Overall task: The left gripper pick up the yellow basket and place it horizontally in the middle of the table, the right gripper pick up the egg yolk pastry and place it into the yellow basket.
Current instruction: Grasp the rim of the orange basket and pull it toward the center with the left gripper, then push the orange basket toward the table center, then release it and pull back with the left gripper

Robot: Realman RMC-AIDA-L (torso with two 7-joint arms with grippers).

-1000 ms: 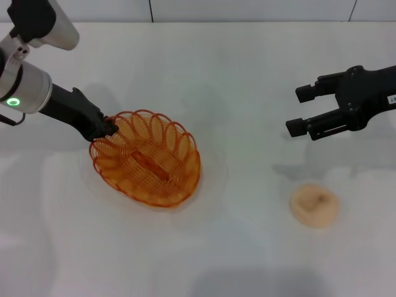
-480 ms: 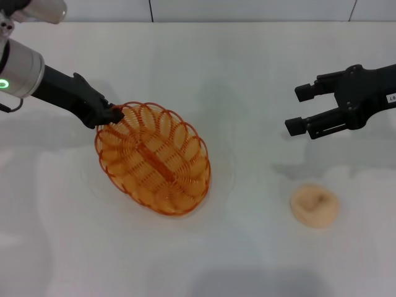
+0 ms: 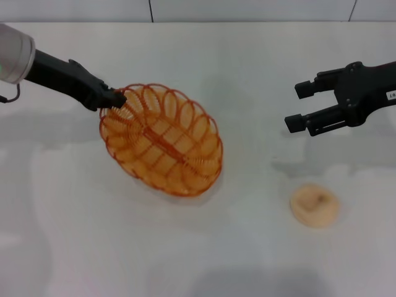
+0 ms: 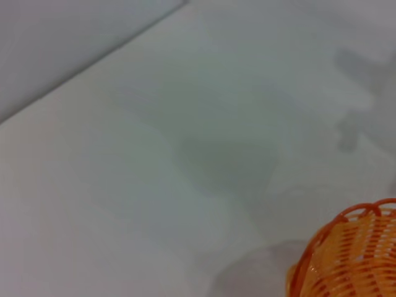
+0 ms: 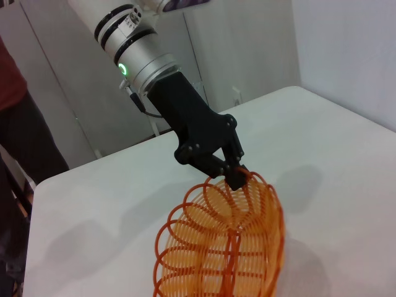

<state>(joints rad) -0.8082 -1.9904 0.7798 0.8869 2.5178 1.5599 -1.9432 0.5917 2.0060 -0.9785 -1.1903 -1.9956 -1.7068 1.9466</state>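
Observation:
The yellow basket (image 3: pixel 162 140), an orange woven wire oval, is near the middle of the white table (image 3: pixel 204 247), its long axis running diagonally. My left gripper (image 3: pixel 116 98) is shut on the basket's far left rim; the right wrist view shows the left gripper (image 5: pixel 238 176) pinching that rim of the basket (image 5: pixel 223 247). A corner of the basket (image 4: pixel 349 260) shows in the left wrist view. The egg yolk pastry (image 3: pixel 315 205) lies on the table at the right. My right gripper (image 3: pixel 296 106) is open and empty, hovering above and behind the pastry.
A wall runs along the table's far edge (image 3: pixel 198 23). A person in a red shirt (image 5: pixel 15 117) stands beyond the table in the right wrist view.
My left gripper has lifted the basket, turning it. The right gripper and the pastry have not moved.

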